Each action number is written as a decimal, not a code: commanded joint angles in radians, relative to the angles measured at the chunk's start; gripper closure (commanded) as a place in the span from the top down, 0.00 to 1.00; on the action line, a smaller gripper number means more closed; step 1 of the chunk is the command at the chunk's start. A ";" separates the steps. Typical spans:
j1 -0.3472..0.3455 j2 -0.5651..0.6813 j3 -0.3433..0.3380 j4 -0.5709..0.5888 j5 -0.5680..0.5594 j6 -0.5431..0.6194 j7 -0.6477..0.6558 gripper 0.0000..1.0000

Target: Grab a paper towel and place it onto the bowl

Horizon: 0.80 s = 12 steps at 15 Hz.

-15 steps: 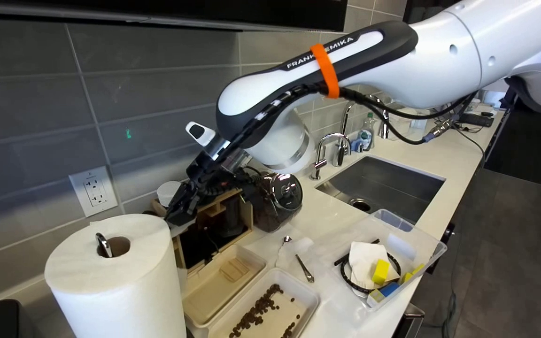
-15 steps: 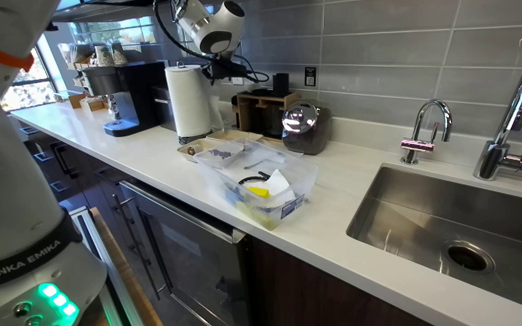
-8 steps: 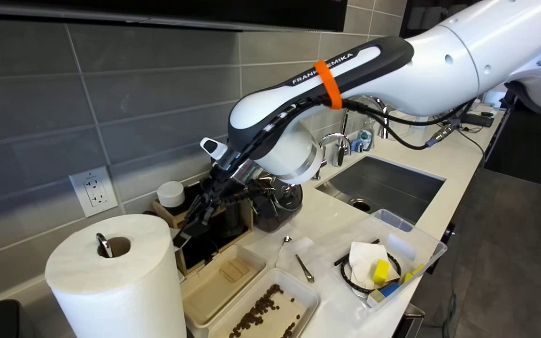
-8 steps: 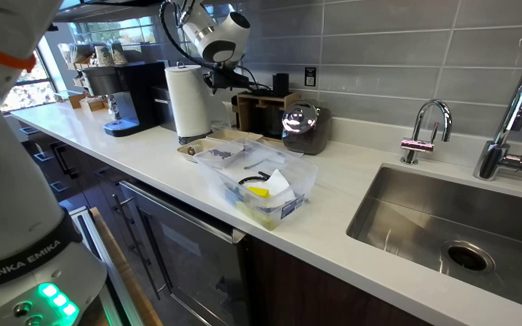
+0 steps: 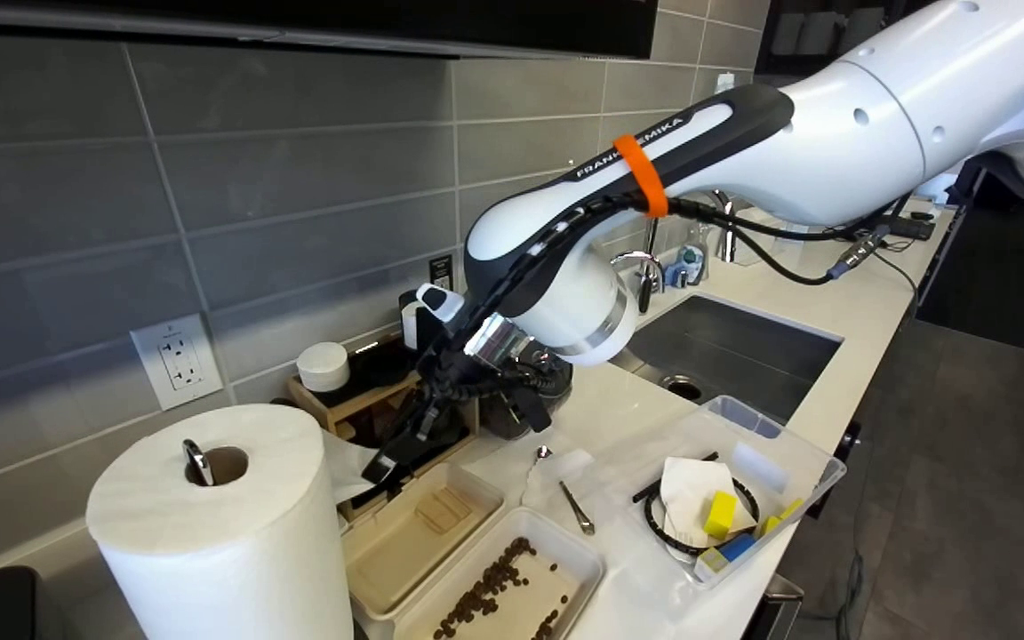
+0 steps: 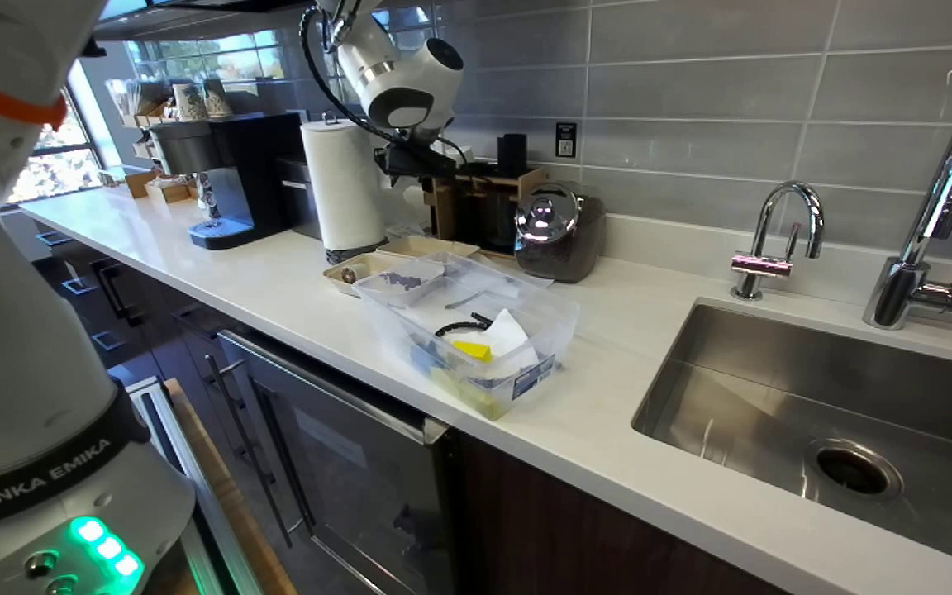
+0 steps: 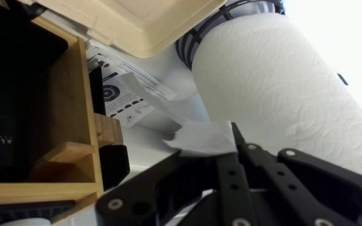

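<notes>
The paper towel (image 5: pixel 348 467) is a thin white sheet stretching from the side of the thick white roll (image 5: pixel 228 551) to my gripper (image 5: pixel 380 467). My gripper is shut on its edge, just beside the roll and above the near end of the wooden organizer. In the wrist view, the sheet's torn edge (image 7: pixel 207 136) is folded at the fingertips (image 7: pixel 235 138), and more of the sheet hangs behind toward the roll (image 7: pixel 272 81). Whether it is still joined to the roll is hard to tell. The roll also shows in an exterior view (image 6: pixel 342 186). I cannot make out a bowl.
The wooden organizer (image 5: pixel 316 404) stands behind the gripper. Two trays, one empty (image 5: pixel 405 542) and one with beans (image 5: pixel 512 533), lie below. A clear bin (image 5: pixel 819 471) holds a black ring, napkins and sponges. A sink (image 5: pixel 725 347) and glossy canister (image 6: pixel 559 235) are farther along.
My gripper has moved away from the roll and lower, toward the trays. More of the white sheet now shows stretched between the roll and the fingertips.
</notes>
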 commanded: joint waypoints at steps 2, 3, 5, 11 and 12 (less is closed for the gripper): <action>-0.074 -0.056 0.048 -0.130 0.063 0.073 -0.016 0.00; -0.087 -0.062 0.055 -0.148 0.070 0.083 -0.016 0.00; -0.113 -0.078 0.071 -0.185 0.086 0.108 -0.015 0.00; -0.193 -0.144 0.120 -0.288 0.129 0.167 -0.012 0.00; -0.207 -0.157 0.129 -0.304 0.137 0.178 -0.014 0.00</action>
